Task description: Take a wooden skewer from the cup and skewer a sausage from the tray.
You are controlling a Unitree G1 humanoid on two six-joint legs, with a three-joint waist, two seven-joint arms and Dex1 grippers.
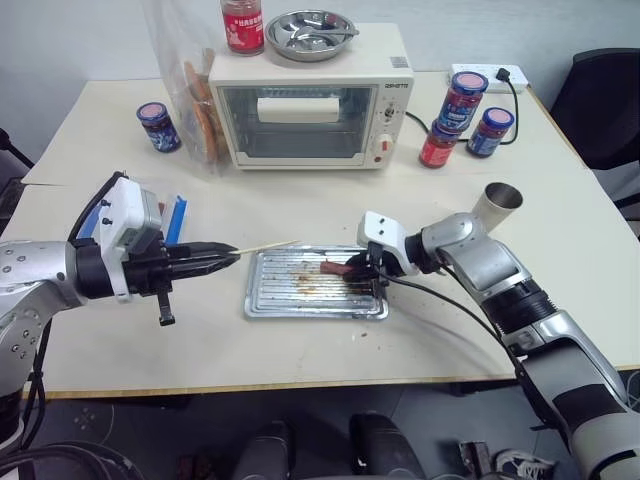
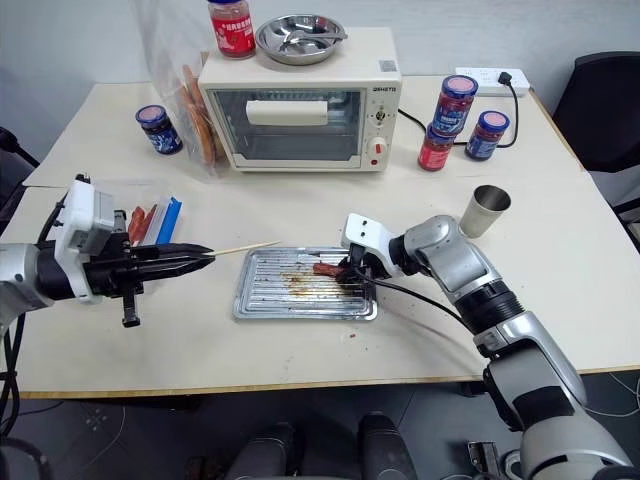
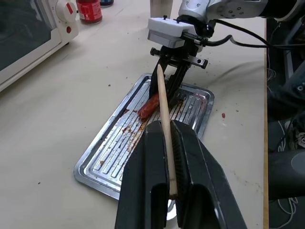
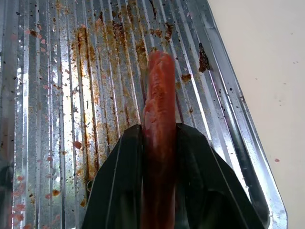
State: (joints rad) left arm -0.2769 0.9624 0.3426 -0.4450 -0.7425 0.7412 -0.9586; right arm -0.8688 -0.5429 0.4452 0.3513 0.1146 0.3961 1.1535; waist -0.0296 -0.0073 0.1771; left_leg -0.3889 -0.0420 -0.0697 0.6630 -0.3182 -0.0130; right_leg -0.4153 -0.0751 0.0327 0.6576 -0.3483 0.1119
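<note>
A beige table (image 1: 100,110) carries the tray (image 1: 300,300), cup (image 1: 497,205), toaster oven (image 1: 310,110) and jars (image 1: 462,120)

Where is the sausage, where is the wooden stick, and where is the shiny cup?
sausage (image 4: 159,95): right wrist view, its middle, ahead of the fingers.
wooden skewer (image 3: 162,102): left wrist view, middle of its shaft.
cup (image 1: 499,204): left eye view, its side wall.

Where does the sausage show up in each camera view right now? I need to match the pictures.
Left eye view: sausage on the tray, at the right claw.
Right eye view: the sausage on the tray's far right part.
Left wrist view: sausage beyond the wooden skewer.
Right wrist view: sausage between the fingers.
Shared landmark: the tray.
</note>
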